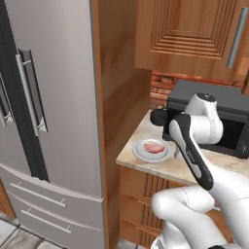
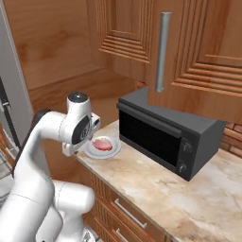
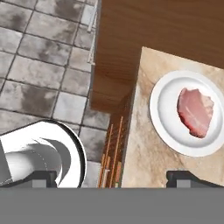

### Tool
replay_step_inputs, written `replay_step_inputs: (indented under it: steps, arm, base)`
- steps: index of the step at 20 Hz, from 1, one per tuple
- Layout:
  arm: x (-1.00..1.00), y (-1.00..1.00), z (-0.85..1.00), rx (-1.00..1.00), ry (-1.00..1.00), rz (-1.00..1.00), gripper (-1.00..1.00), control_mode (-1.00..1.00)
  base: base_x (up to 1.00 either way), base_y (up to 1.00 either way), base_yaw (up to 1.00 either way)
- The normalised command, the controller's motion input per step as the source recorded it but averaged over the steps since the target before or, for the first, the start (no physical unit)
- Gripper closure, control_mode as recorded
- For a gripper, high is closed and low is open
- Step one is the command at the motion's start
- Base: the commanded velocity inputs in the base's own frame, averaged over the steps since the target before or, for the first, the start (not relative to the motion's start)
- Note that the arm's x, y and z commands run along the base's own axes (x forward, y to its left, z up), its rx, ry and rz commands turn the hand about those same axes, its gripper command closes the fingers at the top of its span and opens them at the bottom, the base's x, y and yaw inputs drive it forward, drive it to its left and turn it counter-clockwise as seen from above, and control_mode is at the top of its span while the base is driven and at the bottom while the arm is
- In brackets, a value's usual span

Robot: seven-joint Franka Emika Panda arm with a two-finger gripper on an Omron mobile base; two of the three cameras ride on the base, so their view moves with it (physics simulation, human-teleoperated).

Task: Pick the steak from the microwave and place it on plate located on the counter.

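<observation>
- The steak lies flat on the plate, a little toward 3 o'clock of the plate's middle in the hand view, with pale rim showing all around it.
- The plate sits on the tabletop near its left corner, at about 9 o'clock from the microwave in both base views, close to it but apart.
- In the right base view the microwave's wide black door looks closed against the body; nothing shows inside.
- The gripper hangs above the tabletop's corner edge, its two dark tips spread wide with nothing between them. The steak and plate lie off toward 2 o'clock of the tips in the hand view, clear of them.
- From the left base view the arm's wrist is above and just beside the plate, on the microwave side, not touching it.
- Judgement: the placing step looks finished, since the meat rests on the plate and the gripper is empty. What remains is at most a retreat.
- The next move calls for lifting the hand straight up and away, keeping the tips clear of the plate rim so the plate is not nudged off the nearby tabletop edge.
</observation>
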Motion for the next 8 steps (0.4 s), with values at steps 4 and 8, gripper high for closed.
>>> replay_step_inputs:
  steps: [4, 8]
  arm:
    - [-1.0, -0.01, 0.34, 0.0, 0.07, -0.22, -1.0, -1.0]
    - [-0.94, 0.0, 0.52, 0.0, 0.06, -0.18, -1.0, -1.0]
  base:
    - [0.0, 0.0, 0.0]
    - [0.0, 0.0, 0.0]
